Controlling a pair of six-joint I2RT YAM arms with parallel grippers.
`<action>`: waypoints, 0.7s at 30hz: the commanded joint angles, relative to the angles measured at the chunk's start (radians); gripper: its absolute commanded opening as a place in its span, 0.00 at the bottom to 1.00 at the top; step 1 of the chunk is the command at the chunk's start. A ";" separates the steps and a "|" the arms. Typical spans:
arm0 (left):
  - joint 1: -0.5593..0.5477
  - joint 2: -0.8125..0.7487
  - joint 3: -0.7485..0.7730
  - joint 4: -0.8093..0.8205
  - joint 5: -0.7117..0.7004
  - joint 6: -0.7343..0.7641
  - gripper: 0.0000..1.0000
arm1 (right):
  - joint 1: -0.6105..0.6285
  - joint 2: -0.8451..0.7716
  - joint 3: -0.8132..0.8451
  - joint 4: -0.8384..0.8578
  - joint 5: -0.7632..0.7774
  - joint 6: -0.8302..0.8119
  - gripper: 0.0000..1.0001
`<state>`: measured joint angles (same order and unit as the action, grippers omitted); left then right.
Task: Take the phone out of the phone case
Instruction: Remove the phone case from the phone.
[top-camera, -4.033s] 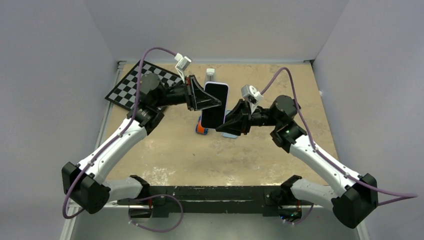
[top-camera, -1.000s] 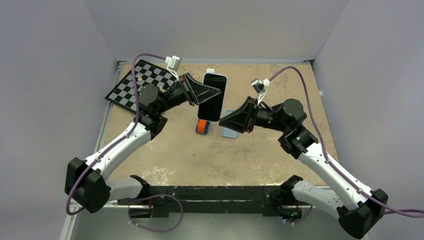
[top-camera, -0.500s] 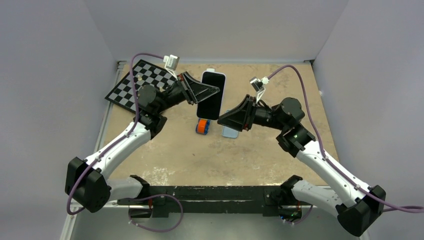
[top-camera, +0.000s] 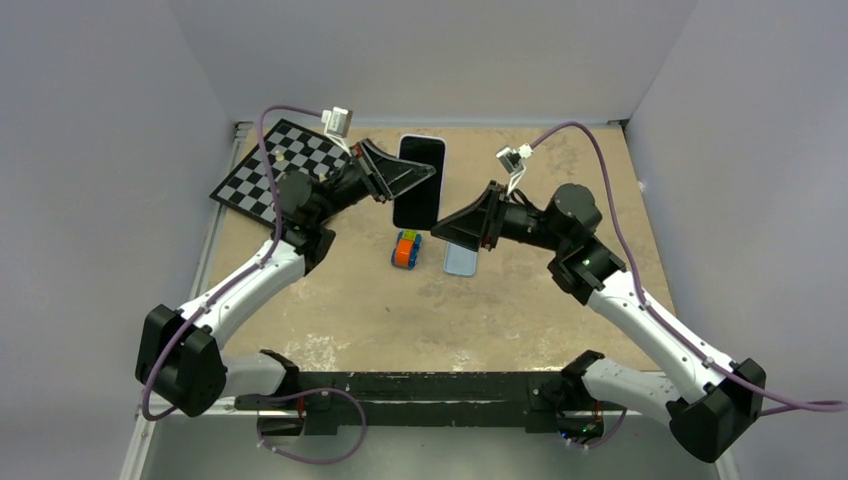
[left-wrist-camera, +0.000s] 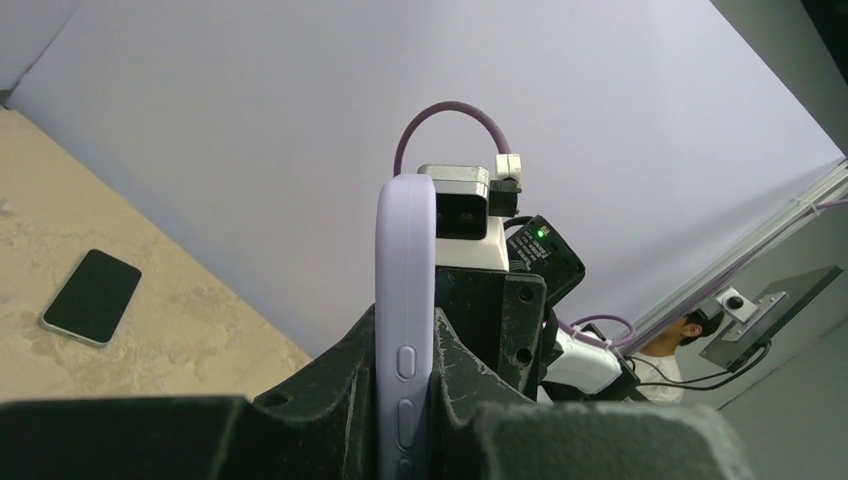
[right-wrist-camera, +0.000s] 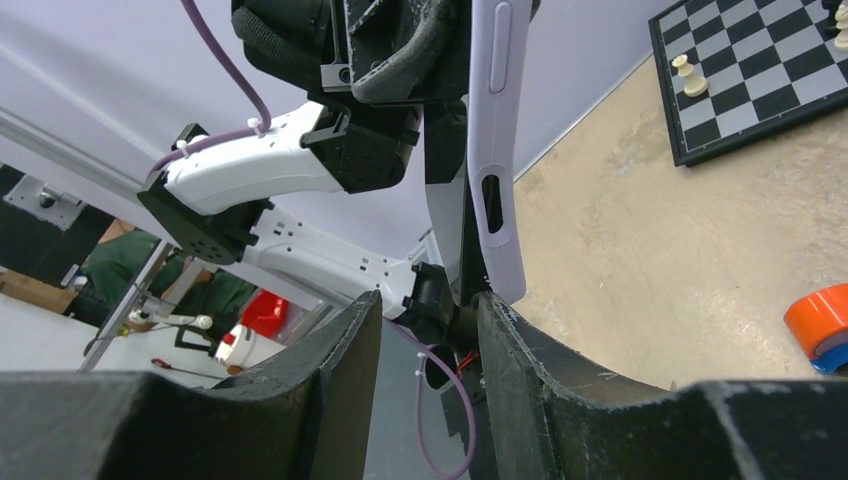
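Beige tabletop (top-camera: 330, 290) and grey walls frame your two arms. Your left gripper (top-camera: 428, 176) is clenched on the lilac phone case (left-wrist-camera: 405, 330) with the phone (top-camera: 419, 205) inside, held off the surface between its fingers. Your right gripper (right-wrist-camera: 430, 320) stands released, jaws parted around nothing, with the case's lower corner just beyond its fingertips. Below that gripper a second handset (top-camera: 461, 260) lies flat, an orange-and-blue object (top-camera: 405, 250) beside it. Behind your left gripper's wrist lies a chessboard (top-camera: 262, 180).
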<state>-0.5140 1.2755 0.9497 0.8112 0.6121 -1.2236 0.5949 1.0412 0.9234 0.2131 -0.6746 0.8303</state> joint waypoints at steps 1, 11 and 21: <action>-0.056 -0.014 0.010 0.175 0.035 -0.140 0.00 | -0.001 0.072 0.041 -0.007 0.127 -0.035 0.46; -0.129 0.031 0.002 0.224 0.040 -0.171 0.00 | -0.019 0.126 0.097 0.036 0.071 -0.022 0.51; -0.176 0.065 0.015 0.226 0.095 -0.154 0.00 | -0.098 0.126 0.051 0.256 -0.055 0.135 0.50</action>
<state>-0.5701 1.3422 0.9344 0.8955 0.5068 -1.2732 0.5484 1.1263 0.9810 0.2771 -0.7673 0.8845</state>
